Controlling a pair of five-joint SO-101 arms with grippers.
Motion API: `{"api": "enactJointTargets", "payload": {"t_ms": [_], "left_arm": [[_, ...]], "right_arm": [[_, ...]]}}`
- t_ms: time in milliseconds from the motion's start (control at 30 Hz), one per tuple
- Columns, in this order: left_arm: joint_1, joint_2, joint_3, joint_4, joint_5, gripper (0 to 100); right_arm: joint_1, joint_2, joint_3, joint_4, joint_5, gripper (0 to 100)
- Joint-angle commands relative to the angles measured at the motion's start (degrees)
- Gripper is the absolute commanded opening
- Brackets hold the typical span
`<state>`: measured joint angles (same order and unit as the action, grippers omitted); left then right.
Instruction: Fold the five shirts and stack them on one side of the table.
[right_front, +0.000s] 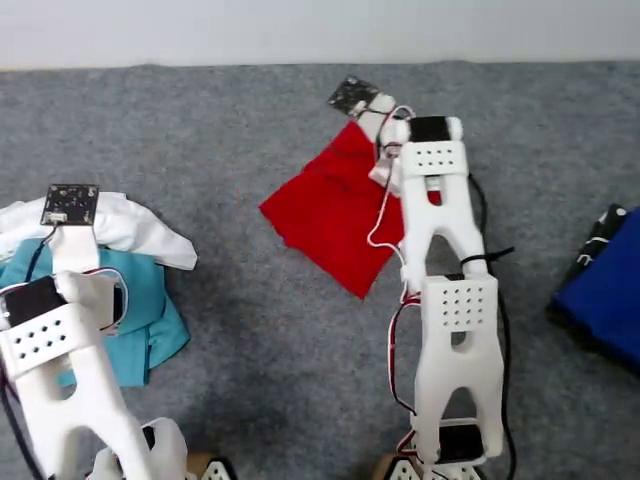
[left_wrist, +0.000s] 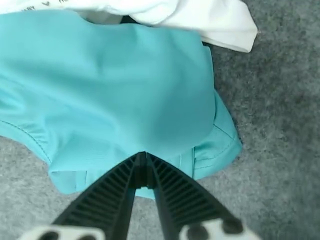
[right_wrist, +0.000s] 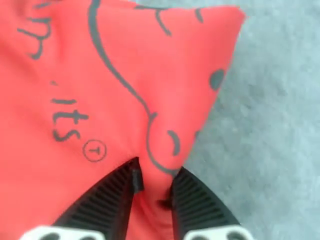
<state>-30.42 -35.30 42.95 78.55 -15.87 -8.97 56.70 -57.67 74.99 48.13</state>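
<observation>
right fingers (right_wrist: 112, 200) pinch the red shirt (right_wrist: 100, 75).

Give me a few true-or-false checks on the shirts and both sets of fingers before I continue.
1. The right gripper has its fingers closed on the red shirt. True.
2. The white shirt lies on top of the teal shirt. False: it lies under the teal shirt's edge.
3. The left gripper has its fingers spread wide. False: they are shut together above the teal shirt.
4. The blue shirt lies apart from the red shirt. True.
</observation>
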Motion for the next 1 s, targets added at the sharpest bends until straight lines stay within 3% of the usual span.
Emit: {"api": "enactJointTargets", "payload": {"t_ms": [0,200,400,700,967], "left_arm": [[0.09,-1.41,-0.13,0.35,-0.09,0],[0.18,-1.41,-0.22,0.26,-0.09,0],[0.26,-1.41,-0.22,-0.09,-0.09,0],[0.35,-1.41,-0.22,-0.18,-0.09,0],[0.35,-1.05,-0.22,-0.18,0.00,0]], "right_arm": [[-1.01,-0.92,-3.08,-1.63,0.53,7.9],[-0.92,-1.80,-6.95,-1.10,-14.86,22.1],[-0.84,-2.07,-16.18,4.44,-23.74,22.2],[-0.92,-2.07,-34.81,26.68,-39.65,22.1],[-0.75,-4.18,-37.98,27.82,-53.71,22.1]]}}
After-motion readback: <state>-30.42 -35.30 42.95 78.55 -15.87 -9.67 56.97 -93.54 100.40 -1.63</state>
